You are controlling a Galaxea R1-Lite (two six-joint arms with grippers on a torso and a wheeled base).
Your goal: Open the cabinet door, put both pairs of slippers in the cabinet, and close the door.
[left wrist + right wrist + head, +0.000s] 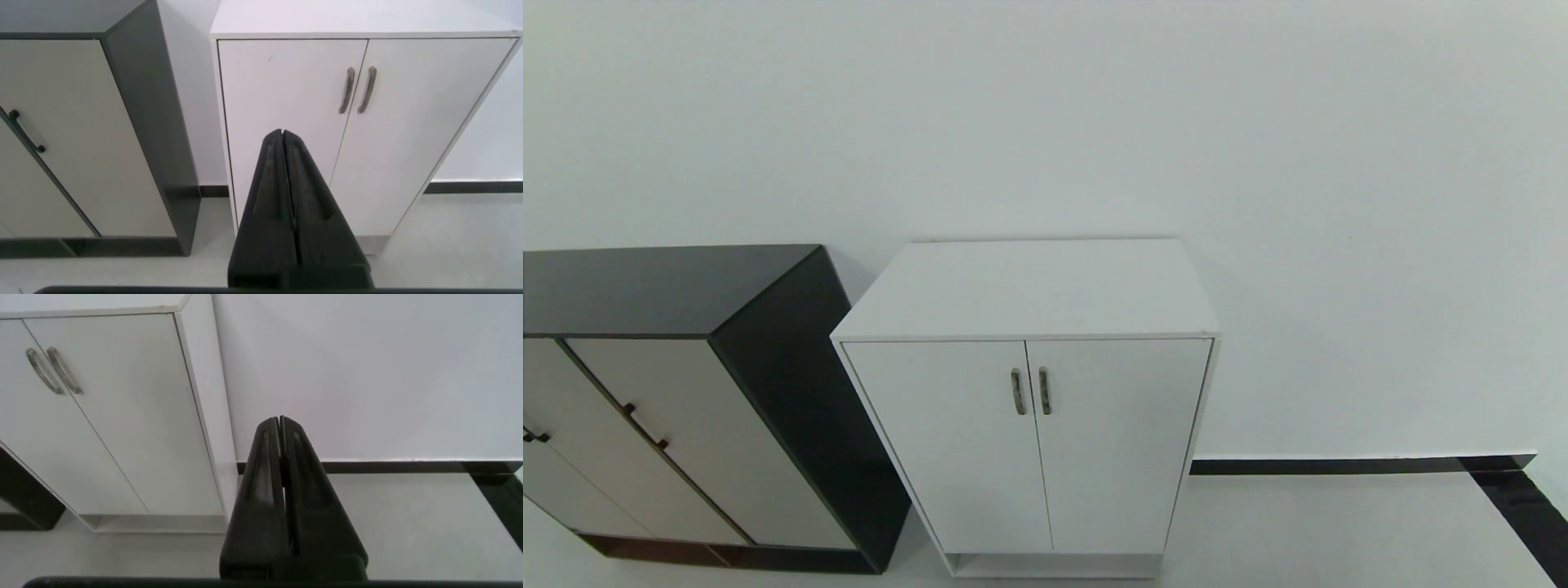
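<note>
A white cabinet (1029,392) with two doors stands against the wall, both doors closed. Its two metal handles (1031,391) sit side by side at the middle seam. In the left wrist view my left gripper (283,135) is shut with nothing in it, some way in front of the white cabinet's (359,106) left door. In the right wrist view my right gripper (279,423) is shut and empty, off to the right of the cabinet (106,408), facing the wall.
A black cabinet (686,392) with pale doors and black handles stands just left of the white one. A black baseboard (1339,466) runs along the wall to the right, above bare white floor (1339,531).
</note>
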